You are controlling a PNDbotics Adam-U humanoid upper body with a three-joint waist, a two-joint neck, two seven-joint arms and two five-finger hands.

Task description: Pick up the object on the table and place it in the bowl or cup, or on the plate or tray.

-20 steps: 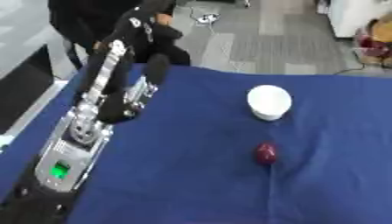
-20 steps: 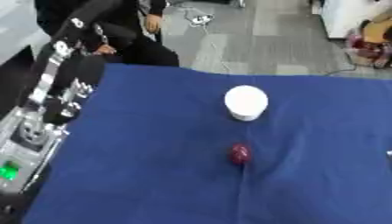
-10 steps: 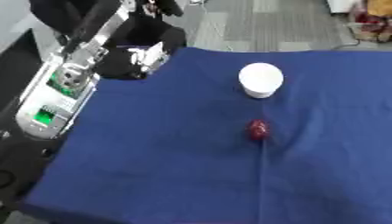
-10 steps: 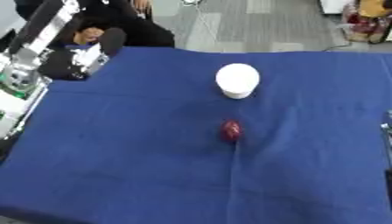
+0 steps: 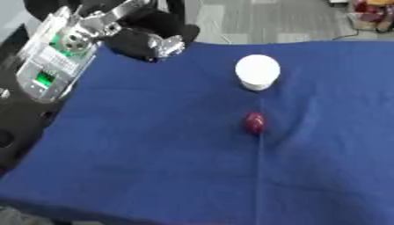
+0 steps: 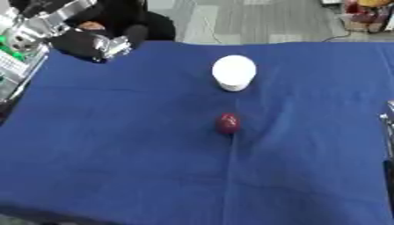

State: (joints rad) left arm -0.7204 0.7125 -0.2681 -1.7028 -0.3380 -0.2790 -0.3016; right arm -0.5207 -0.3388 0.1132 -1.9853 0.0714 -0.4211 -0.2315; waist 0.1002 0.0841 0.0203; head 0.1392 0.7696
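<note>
Over at the far left edge of the blue table, the left hand hangs at the end of its silver and black arm, fingers about two-thirds open and holding nothing. The small dark red object lies well apart from it, out toward the middle of the cloth, just this side of the white cup and not touching it. At the right edge only a sliver of the right hand shows, and I cannot tell whether it is open or closed.
</note>
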